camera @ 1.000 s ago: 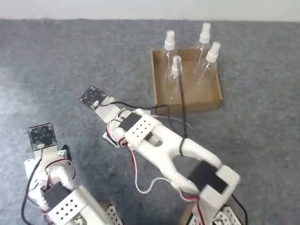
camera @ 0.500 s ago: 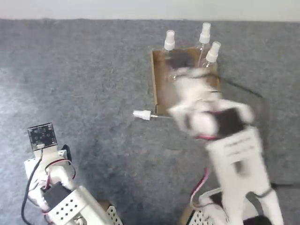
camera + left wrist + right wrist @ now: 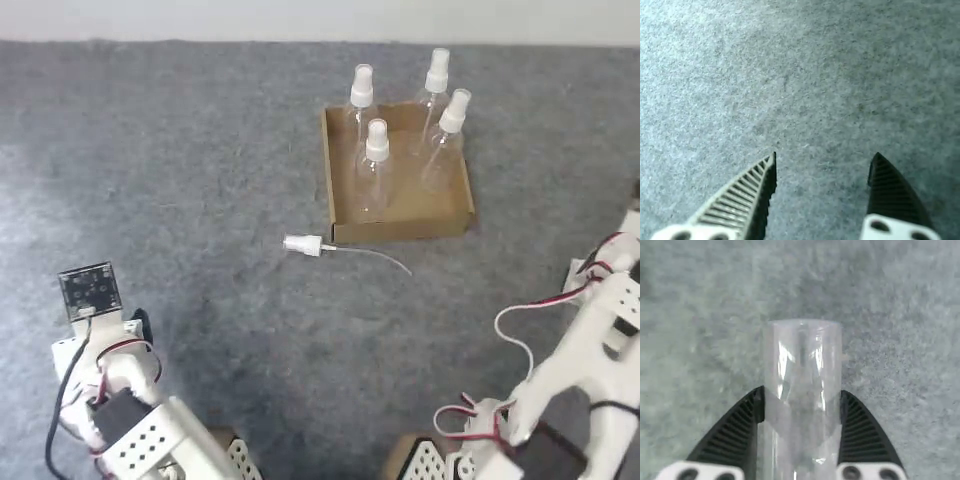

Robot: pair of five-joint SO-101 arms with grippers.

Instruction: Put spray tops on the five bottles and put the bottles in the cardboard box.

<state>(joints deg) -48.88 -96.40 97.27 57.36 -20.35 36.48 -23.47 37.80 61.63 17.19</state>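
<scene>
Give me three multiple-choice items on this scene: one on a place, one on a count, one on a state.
1. Where does the loose spray top lie?
A. Inside the box
B. On the carpet, just outside the cardboard box
C. On a bottle's neck

2. How many bottles stand in the cardboard box?
A. Two
B. Five
C. Four

3. What state is the right gripper in?
A. Shut on a clear bottle
B. Open and empty
C. Shut on a spray top

Key:
1 B, the top lies on the carpet beside the box wall.
2 C, four capped bottles stand inside.
3 A, its fingers press both sides of the bottle.
</scene>
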